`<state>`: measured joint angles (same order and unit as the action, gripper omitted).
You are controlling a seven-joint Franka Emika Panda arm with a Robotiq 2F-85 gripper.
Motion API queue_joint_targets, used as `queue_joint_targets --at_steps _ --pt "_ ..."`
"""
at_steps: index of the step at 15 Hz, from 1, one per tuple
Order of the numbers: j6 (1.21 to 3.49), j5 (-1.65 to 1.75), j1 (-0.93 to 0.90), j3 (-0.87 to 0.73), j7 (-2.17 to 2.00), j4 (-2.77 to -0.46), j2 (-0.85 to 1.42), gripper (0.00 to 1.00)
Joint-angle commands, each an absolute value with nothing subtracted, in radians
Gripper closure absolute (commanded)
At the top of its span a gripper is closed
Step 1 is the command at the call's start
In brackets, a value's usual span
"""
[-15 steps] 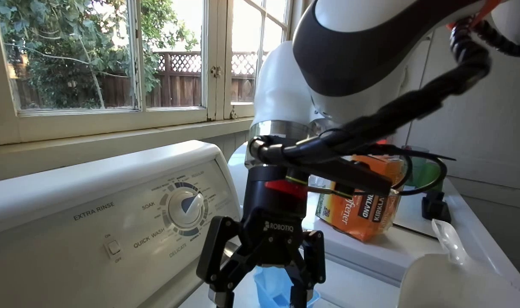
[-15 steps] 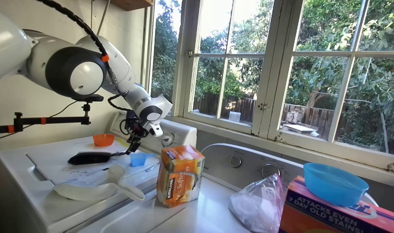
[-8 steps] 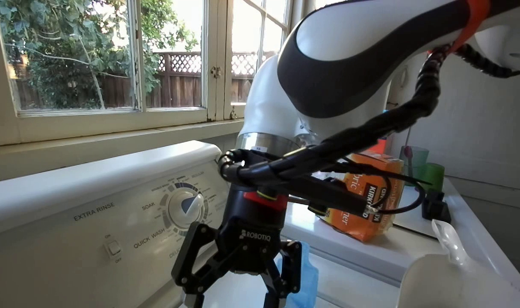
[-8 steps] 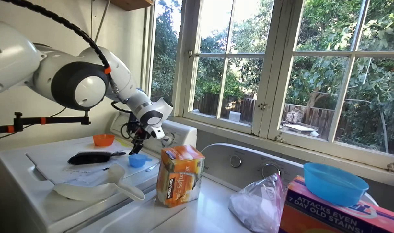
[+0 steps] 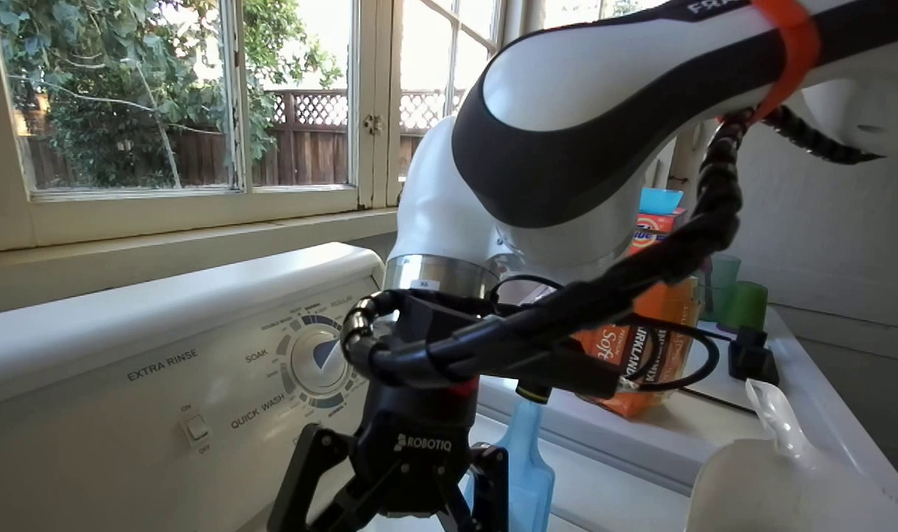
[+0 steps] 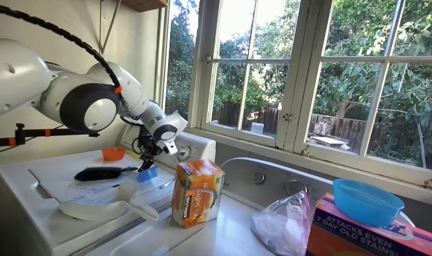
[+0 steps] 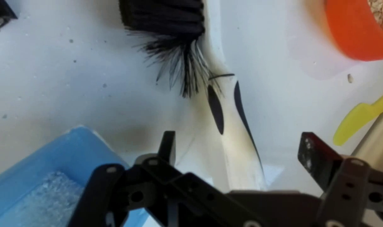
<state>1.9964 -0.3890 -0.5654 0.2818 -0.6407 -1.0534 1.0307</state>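
Wide-set, nothing held

On the washer (image 6: 59,161): a brush (image 6: 99,173), lying loose. Over its handle (image 7: 234,126) in the wrist view: the gripper (image 7: 238,143), spread wide, empty. Just beside: a blue scoop (image 7: 75,151). Apparently done: alignment; not yet done: grasp.

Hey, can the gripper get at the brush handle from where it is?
Probably yes: in the wrist view, the gripper is open and lined up with the brush handle, with nothing visible blocking the gap. The blue container looks close to one side, so it might get bumped.

Black-bristled brush (image 6: 101,173) on washer lid (image 6: 58,176)
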Motion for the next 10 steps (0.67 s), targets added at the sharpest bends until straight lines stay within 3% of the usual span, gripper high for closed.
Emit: queue_joint_targets --at_steps 1,10 --pt "1.927 -0.369 -0.584 0.284 -0.642 -0.953 1.083 0.00" --pt "1.772 -0.316 -0.609 0.270 -0.593 -0.833 1.109 0.03"
